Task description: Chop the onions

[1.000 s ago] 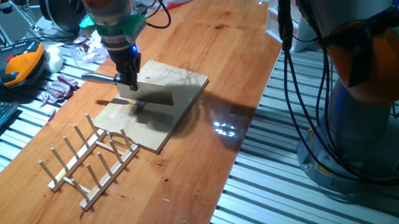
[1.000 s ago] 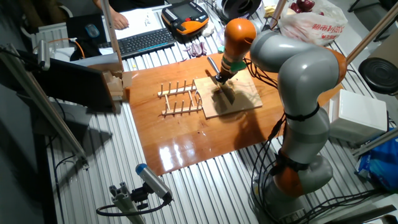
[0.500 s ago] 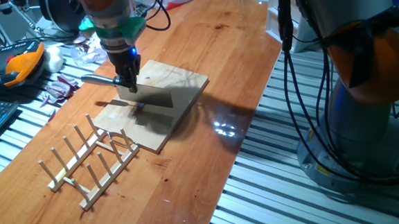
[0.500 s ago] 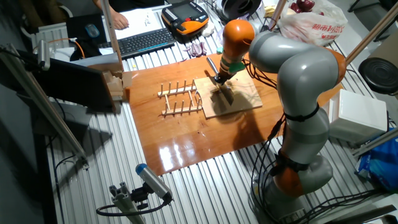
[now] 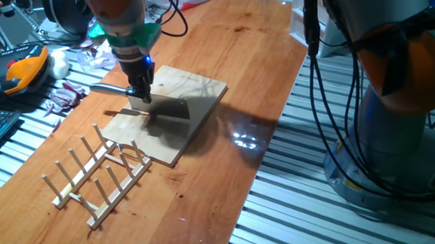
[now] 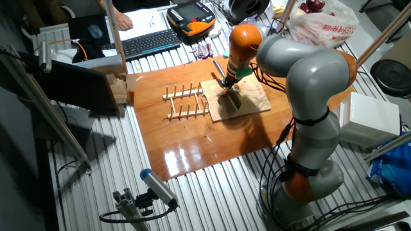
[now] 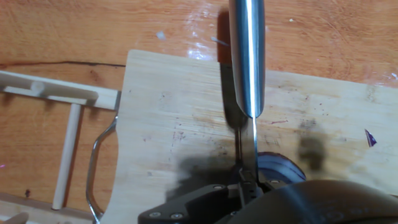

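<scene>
Your gripper (image 5: pixel 142 96) sits over the board (image 5: pixel 193 87) w/ jaws clamped on a knife (image 7: pixel 247 68) (blade edge-down). Onion (image 7: pixel 273 167) is under the blade, mostly hidden. Rack (image 5: pixel 92 175) beside board on tabletop (image 5: pixel 228 174).

Wooden tabletop (image 5: pixel 221 54), orange-brown, glossy, sits on a ribbed metal bench (image 5: pixel 298 208). Lying directly on it: pale wooden cutting board (image 5: pixel 193 89) near the middle, flat; wooden peg rack (image 5: pixel 92 179) just beside the board's near corner, a thin wire piece (image 7: pixel 93 168) between them. Purple peel scraps (image 5: pixel 64 95) at the tabletop's far edge.
</scene>
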### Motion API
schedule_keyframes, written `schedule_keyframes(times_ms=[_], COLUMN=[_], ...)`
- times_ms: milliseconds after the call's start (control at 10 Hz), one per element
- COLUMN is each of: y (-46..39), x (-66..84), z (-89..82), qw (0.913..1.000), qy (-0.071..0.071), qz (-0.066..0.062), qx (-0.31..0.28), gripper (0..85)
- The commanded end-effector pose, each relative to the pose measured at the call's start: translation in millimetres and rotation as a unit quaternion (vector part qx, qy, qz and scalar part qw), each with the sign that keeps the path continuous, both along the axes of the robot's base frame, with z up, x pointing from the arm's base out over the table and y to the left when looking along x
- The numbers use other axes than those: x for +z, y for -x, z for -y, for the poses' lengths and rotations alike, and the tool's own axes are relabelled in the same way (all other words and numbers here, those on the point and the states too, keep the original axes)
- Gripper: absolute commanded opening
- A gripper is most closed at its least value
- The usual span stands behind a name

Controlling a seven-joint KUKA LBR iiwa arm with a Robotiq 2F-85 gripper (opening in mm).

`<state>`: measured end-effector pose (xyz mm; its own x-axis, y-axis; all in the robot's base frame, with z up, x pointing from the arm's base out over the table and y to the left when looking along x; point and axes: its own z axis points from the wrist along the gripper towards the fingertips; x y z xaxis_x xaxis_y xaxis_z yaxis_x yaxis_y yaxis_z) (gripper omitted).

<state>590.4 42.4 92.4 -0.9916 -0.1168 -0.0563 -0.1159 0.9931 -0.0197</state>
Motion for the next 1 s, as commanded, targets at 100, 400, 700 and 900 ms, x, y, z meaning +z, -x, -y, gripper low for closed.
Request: schedule_keyframes(times_ms=[100,400,700,900], y=[-0.3,-1.7,-7.7,-8.1], x=[-5.1,5.9,37.2,34.4], z=[0.4,0.3,8.3,7.6], qw=[1.0000,1.0000,0.9997,0.9998], qy=[0.000,-0.004,0.000,0.000], qz=[0.003,-0.006,-0.024,-0.022], qx=[0.000,-0.001,0.002,0.002], gripper=[0.0,0.0,0.0,0.0])
